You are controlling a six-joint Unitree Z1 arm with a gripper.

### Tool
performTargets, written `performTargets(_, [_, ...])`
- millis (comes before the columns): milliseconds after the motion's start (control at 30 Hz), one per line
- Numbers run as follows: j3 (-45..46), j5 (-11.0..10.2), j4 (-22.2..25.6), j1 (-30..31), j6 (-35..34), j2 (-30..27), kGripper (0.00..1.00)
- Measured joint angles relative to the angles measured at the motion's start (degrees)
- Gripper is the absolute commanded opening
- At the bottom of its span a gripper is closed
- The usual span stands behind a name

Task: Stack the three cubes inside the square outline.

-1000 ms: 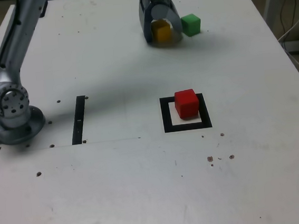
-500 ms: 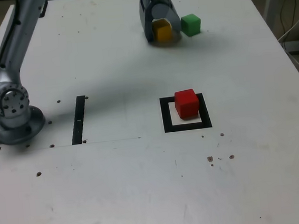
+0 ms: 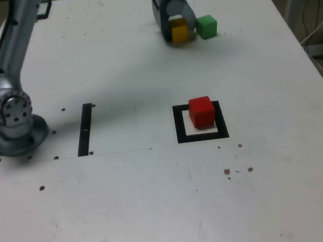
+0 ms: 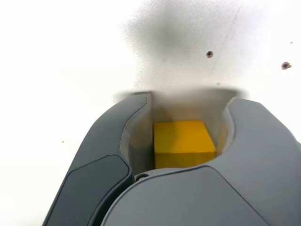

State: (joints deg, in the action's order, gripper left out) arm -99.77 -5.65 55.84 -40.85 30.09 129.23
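Note:
At the far side of the table my gripper (image 3: 179,26) points down over the yellow cube (image 3: 180,33). In the wrist view the yellow cube (image 4: 183,141) sits between the two dark jaws of the gripper (image 4: 188,102), which press against both its sides. The green cube (image 3: 206,26) rests on the table just to the exterior view's right of the gripper, a small gap apart. The red cube (image 3: 202,111) stands inside the square outline (image 3: 179,126), toward its far edge.
A thin black strip (image 3: 85,129) lies on the table at the exterior view's left, near the arm's base (image 3: 13,121). Cables (image 3: 318,23) hang beyond the table's right edge. Small dark screw holes dot the white tabletop.
The jaws have narrowed around the yellow cube and now grip it. The cube has shifted slightly toward the green cube. Red and green cubes stayed put.

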Motion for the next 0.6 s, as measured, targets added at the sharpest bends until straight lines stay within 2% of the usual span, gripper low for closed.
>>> performTargets(200, [0.4, -0.22, -0.74, 0.0, -0.22, -0.22, 0.33])
performTargets(367, [0.32, -0.44, -0.97, 0.0, -0.22, -0.26, 0.22])
performTargets(467, [0.15, -0.51, -0.9, 0.0, -0.22, -0.48, 0.19])
performTargets(600, [0.59, -0.93, 1.49, -0.06, -0.61, -1.75, 0.19])
